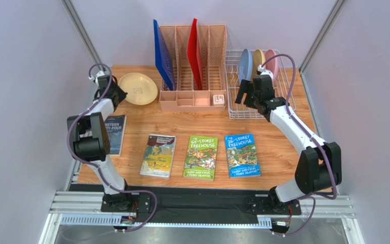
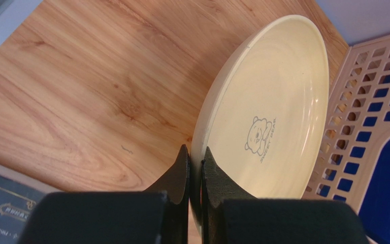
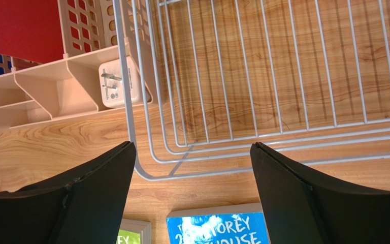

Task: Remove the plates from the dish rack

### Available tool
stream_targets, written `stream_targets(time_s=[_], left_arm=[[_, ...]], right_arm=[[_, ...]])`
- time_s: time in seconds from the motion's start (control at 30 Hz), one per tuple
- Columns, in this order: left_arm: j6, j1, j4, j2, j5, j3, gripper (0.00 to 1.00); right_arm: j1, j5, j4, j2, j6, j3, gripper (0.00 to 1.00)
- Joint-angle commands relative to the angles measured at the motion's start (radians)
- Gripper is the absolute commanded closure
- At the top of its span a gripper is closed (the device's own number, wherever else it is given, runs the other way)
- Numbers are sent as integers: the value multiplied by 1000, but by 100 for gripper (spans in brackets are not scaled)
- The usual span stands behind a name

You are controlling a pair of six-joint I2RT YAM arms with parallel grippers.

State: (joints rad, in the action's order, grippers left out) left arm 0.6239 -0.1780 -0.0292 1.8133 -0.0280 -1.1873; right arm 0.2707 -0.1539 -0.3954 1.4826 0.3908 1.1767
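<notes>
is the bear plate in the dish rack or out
Out: the left end effector grips the bear plate beside the pink organiser.

Setting: robot test cell in a lab, fitted out with household props. Landmark: pink file organiser [image 1: 217, 51], standing at the back of a wooden table [image 1: 283, 152]. Behind and to both sides of it: plain pale wall panels [image 1: 24, 76] joined by bare metal posts [image 1: 83, 30]. Well in front of it, along the table's near edge: metal rail [image 1: 80, 203] with the left arm [image 1: 93, 137] and right arm [image 1: 303, 137] bolted on. Between rail and organiser: books [image 1: 201, 157] laid flat in a row. Just right of it: wire dish rack [image 1: 248, 116] holding upright plates [image 1: 257, 62]. Left of it: one cream plate [image 1: 138, 88].
</notes>
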Motion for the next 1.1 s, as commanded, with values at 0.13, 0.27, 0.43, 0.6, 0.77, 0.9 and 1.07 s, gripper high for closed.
stream_targets(time_s=[0.13, 0.27, 0.43, 0.6, 0.77, 0.9, 1.07], left_arm=[[2, -46, -26, 69, -9, -55, 91], [-18, -60, 17, 70, -39, -52, 75], [-27, -72, 17, 77, -4, -44, 53], [-47, -74, 84, 58, -23, -40, 50], [-43, -74, 71, -20, -9, 12, 48], [-24, -72, 35, -145, 108, 92, 35], [-15, -46, -81, -273, 356, 166, 29]], right_arm=[[-16, 28, 61, 62, -40, 109, 10], [-16, 34, 58, 68, -46, 124, 10], [-16, 42, 59, 70, -43, 121, 10], [-16, 36, 59, 64, -49, 121, 10], [-16, -6, 49, 68, -76, 146, 10], [-14, -96, 46, 93, -124, 195, 10], [-16, -177, 35, 183, -190, 345, 11]])
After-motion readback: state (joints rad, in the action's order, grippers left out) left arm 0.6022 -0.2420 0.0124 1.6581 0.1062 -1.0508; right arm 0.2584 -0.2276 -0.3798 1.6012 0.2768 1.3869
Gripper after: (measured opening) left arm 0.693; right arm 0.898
